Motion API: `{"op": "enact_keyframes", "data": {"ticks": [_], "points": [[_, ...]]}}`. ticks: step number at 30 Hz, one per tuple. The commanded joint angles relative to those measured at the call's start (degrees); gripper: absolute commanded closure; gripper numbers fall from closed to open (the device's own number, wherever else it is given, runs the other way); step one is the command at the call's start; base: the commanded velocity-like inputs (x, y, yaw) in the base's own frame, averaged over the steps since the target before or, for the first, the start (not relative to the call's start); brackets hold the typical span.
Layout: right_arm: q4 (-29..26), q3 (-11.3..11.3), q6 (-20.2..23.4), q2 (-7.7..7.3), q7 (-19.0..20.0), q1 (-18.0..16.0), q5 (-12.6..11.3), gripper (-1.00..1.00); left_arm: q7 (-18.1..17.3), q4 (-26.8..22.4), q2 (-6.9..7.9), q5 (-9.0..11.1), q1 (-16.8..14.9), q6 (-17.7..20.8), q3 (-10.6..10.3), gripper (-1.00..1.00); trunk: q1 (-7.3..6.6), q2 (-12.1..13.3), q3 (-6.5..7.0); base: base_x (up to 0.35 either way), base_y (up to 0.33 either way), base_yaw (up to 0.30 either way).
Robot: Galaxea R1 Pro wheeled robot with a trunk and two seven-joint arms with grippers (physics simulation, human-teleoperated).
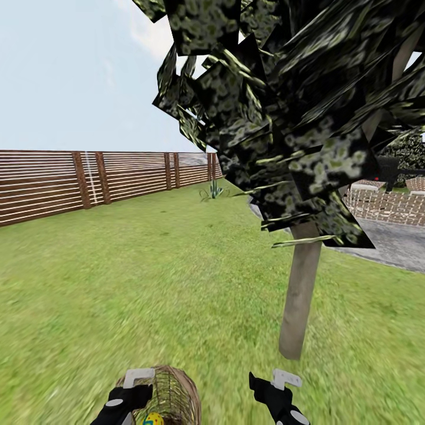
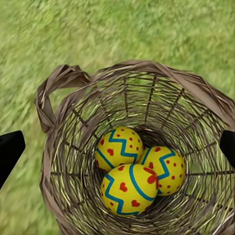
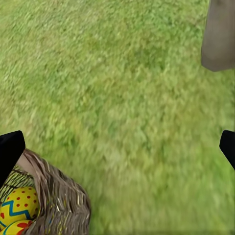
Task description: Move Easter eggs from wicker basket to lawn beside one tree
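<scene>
Three eggs (image 2: 134, 171) sit in the basket (image 2: 63, 147) near the tree (image 1: 300, 295); left claw (image 2: 117, 147) spread above them, right claw (image 3: 117, 147) spread over the lawn (image 3: 127, 98).

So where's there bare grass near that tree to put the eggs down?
Open grass lies between the basket and the tree trunk, and more stretches left toward the fence. Inside the basket it's crowded: three eggs sit bunched together.
</scene>
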Motion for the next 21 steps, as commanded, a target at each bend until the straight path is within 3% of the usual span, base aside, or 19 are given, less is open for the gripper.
{"op": "enact_keyframes", "data": {"ticks": [1,13,21], "points": [[-0.07,0.28,-0.02,-0.05,-0.43,-0.04,-0.53,-1.0,0.28,-0.11,0.0,0.29,-0.01,0.31,-0.13,-1.0,0.23,-0.45,-0.25,0.0,0.0,0.0],[0.11,0.28,-0.02,-0.05,-0.43,-0.04,-0.53,-1.0,0.41,-0.13,0.0,0.29,-0.01,0.21,-0.14,-1.0,2.86,-5.27,-2.41,0.0,0.0,0.0],[0.19,0.28,-0.02,-0.05,-0.43,-0.04,-0.53,-1.0,0.53,-0.25,0.0,0.29,-0.01,0.19,-0.14,-1.0,2.86,-5.27,-2.41,0.0,0.0,0.0]]}}
